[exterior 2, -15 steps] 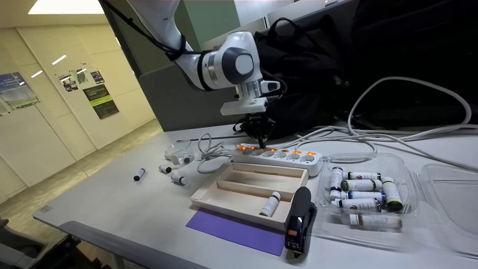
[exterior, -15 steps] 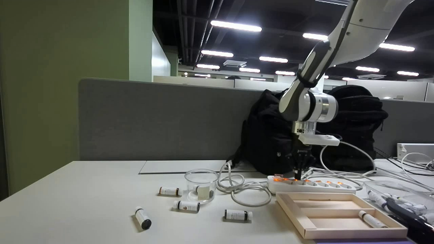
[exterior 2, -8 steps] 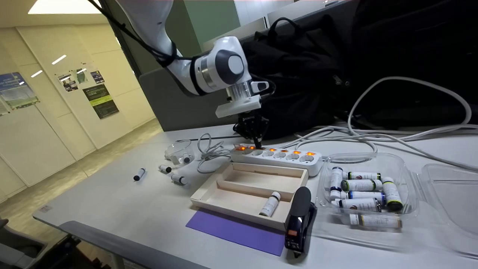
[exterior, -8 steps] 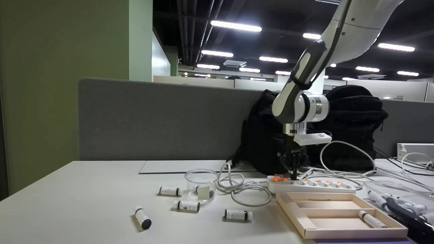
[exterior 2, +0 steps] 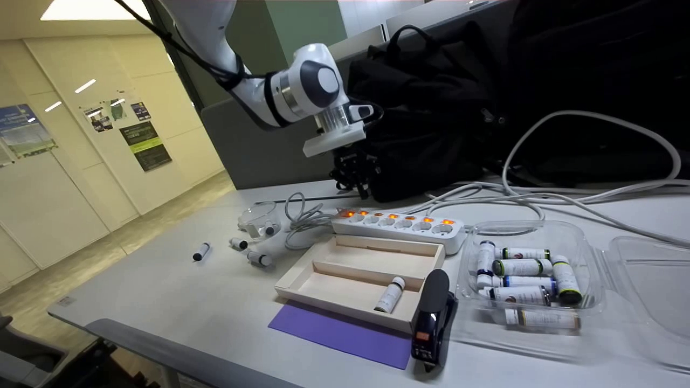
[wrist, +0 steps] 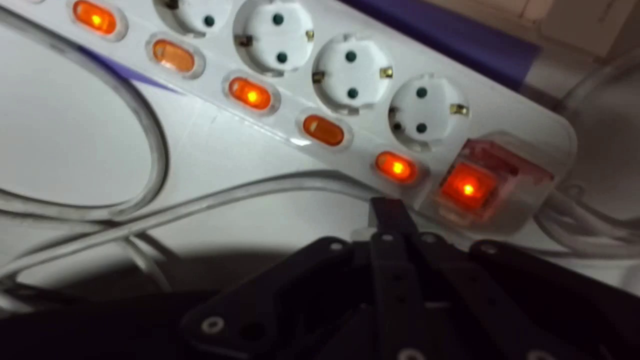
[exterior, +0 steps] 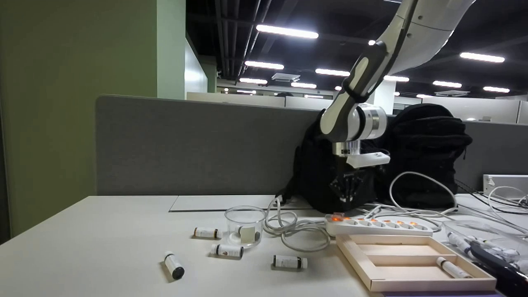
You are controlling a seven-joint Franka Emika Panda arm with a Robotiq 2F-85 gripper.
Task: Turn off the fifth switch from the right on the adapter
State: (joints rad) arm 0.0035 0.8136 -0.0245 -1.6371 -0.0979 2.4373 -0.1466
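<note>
Long, flat white plastic power strip [exterior 2: 396, 230] sits on the bench [exterior 2: 215, 302], just beyond the divided pale-wood tray [exterior 2: 298, 270], little oval orange switches [wrist: 250, 94] along it. Claw [exterior 2: 363, 194] tips look pressed together, clear of the strip, higher and further left than half a second ago.

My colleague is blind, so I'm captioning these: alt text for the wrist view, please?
A shut black gripper points from the bottom edge toward a white power strip. Five small orange switches show, three lit, two unlit; a larger square one glows at right.
</note>
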